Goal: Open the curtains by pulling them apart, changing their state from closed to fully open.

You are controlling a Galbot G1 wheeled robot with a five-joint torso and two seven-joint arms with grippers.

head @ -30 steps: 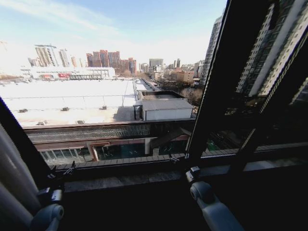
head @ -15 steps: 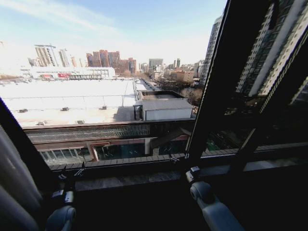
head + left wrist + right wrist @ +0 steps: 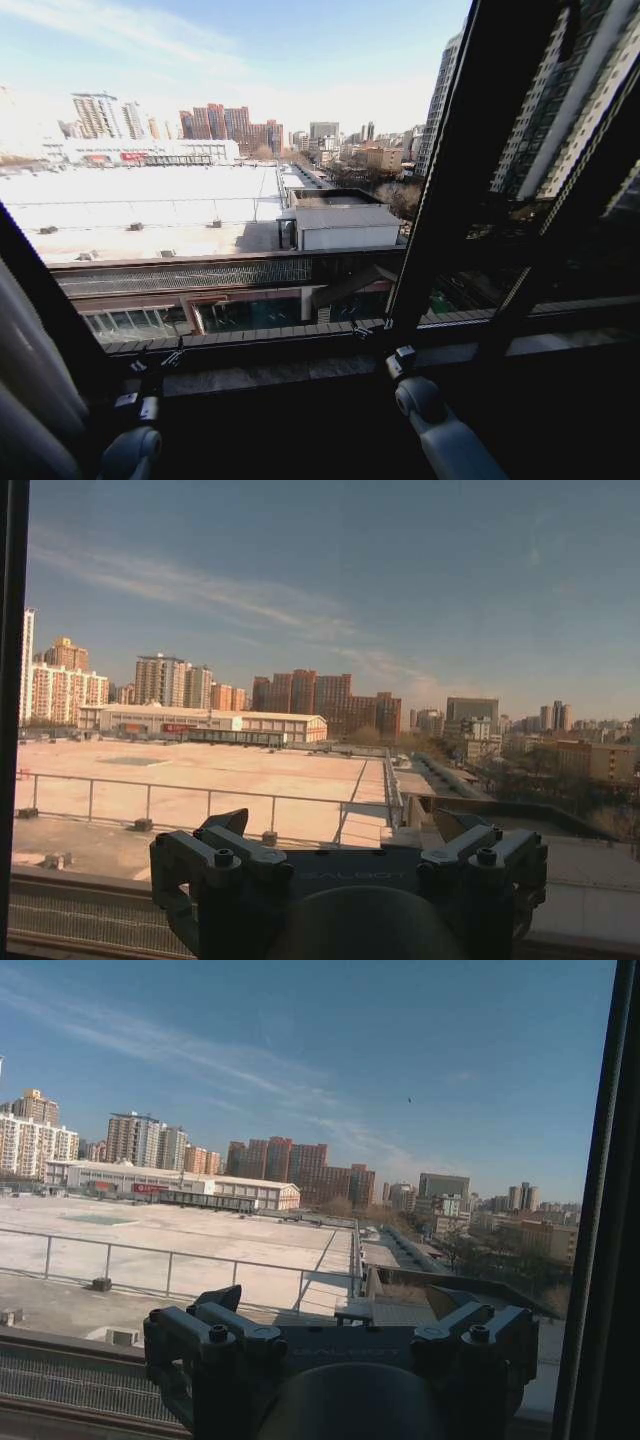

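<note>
Behind bare window glass the city shows, while the curtains (image 3: 25,380) hang bunched, pleats vertical, just left of the nearer, wide-open, empty left gripper (image 3: 155,358); right gripper (image 3: 370,327) also wide-open.

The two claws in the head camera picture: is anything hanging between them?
No. Between the left claw and right claw there is only bare window sill; the curtain is bunched at far left.
</note>
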